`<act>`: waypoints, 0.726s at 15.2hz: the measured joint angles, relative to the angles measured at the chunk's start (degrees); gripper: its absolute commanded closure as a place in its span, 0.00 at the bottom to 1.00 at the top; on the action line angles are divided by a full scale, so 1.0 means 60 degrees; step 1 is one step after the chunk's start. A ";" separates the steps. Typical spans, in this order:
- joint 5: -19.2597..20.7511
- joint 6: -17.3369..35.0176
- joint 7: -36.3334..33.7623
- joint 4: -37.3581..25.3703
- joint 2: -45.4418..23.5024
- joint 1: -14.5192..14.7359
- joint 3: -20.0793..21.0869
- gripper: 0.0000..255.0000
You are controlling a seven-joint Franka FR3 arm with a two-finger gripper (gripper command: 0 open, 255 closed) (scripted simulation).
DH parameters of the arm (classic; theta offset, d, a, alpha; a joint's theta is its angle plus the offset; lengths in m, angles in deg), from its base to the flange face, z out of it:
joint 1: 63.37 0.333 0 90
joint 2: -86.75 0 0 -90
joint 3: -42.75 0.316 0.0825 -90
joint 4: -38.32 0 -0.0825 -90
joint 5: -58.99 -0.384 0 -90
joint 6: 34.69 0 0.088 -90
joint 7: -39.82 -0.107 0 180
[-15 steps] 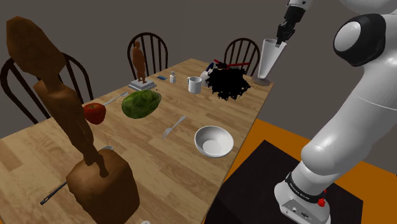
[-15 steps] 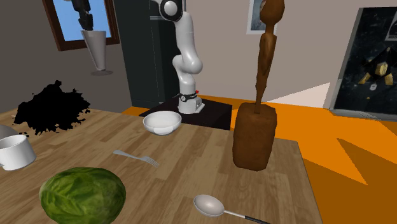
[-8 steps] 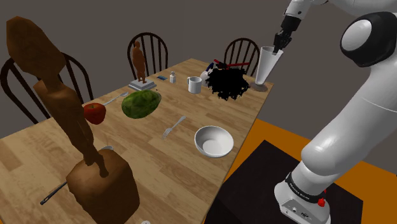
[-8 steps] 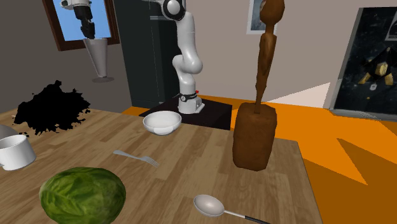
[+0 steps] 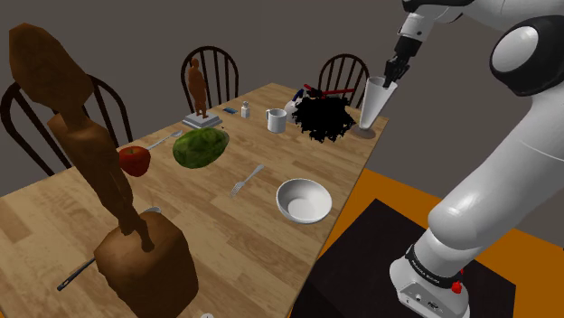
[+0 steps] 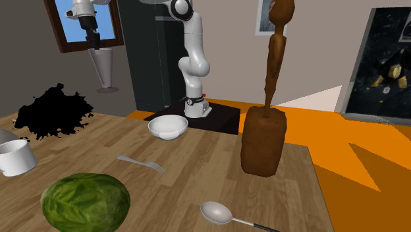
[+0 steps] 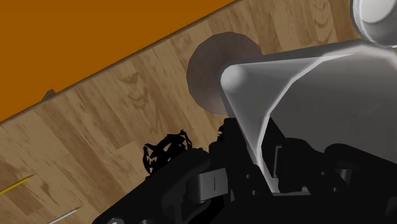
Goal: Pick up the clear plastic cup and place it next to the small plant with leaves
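Upper right in the shoulder view, a ragged black plant [image 5: 324, 117] stands just left of the cup [image 5: 372, 104]. Pale grey, tapered and upright, the cup is pinched at its rim by the gripper [image 5: 390, 74], its foot still in the air above the table [image 5: 226, 226].

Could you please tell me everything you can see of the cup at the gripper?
The cup is tall, pale grey and see-through, wide at the rim and narrowing to a round flat foot. It is upright over the far corner of the table, beside the black plant. The gripper clasps its rim from above. Its foot is still in the air above the table.
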 measured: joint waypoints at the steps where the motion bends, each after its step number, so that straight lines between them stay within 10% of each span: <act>1: 0.0016 0.0132 0.0014 0.0167 0.0038 0.0002 0.0003 1.00; 11: 0.0047 0.1465 0.0135 0.1614 0.0160 0.0034 0.0046 1.00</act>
